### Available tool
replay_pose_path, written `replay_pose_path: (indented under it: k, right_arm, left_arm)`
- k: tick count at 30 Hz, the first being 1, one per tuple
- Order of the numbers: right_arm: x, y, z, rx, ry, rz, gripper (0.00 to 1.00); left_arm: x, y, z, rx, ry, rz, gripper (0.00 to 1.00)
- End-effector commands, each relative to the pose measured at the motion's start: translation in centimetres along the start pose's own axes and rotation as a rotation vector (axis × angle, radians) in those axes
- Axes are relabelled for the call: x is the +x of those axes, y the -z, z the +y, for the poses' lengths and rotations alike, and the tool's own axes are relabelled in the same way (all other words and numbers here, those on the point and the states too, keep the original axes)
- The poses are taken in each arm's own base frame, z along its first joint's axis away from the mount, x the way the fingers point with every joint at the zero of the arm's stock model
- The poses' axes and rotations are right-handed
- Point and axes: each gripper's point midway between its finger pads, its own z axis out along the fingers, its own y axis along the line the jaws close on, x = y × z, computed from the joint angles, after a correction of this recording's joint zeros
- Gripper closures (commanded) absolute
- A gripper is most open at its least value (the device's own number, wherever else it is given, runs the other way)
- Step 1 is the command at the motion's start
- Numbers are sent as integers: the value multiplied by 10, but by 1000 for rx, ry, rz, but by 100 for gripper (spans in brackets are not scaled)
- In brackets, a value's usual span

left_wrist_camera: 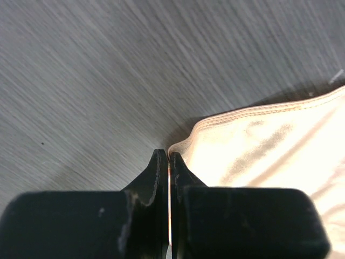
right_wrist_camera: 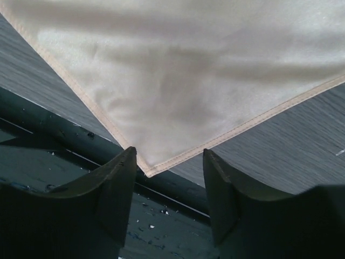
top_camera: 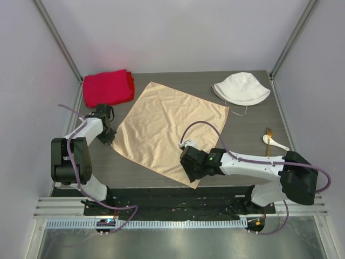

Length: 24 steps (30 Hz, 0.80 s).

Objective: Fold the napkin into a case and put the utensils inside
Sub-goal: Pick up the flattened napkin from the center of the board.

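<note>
Napkin, a thin square of shiny peach-tan satin cloth (top_camera: 171, 131), lies spread open and unfolded on the dark grey wood-grain surface (top_camera: 253, 121). It is turned like a diamond, with one corner toward the arms at the front edge. No case has been made yet.

The left pincer (left_wrist_camera: 168, 154) is clenched at the napkin's left corner. Its jaws are pressed together, and the hemmed tip of the cloth meets them and looks pinched and slightly raised. The right pincer (right_wrist_camera: 170, 159) is released, with its jaws standing apart on either side of the near corner, not yet holding it.

The small white spoon with a rounded end (top_camera: 275, 142) lies at the right side of the surface, well apart from the napkin. A thick red cloth (top_camera: 108, 88) sits at the far left and a white bucket hat (top_camera: 241, 88) at the far right. Neither is touched.

The step in hand appears to be taking hold of two corners for the first fold. The next move calls for the right pincer to close on the thin hem without pushing it flat. Both arms would then need to lift together and carry that edge across evenly. Satin this slick is likely to slide or bunch if either grip is shallow.
</note>
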Motion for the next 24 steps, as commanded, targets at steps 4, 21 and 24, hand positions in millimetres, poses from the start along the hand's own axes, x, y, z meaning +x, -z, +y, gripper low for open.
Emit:
replay_pose_path:
  k: [4, 21, 24]
  right_arm:
    - [17, -5, 26, 5, 114, -16, 48]
    - [39, -24, 27, 134, 256, 31, 46]
    - [39, -27, 21, 195, 257, 21, 50]
  left_arm:
    - [-22, 17, -22, 97, 16, -58, 100]
    - [-17, 16, -16, 84, 13, -46, 100]
    - [-17, 17, -15, 83, 13, -47, 100]
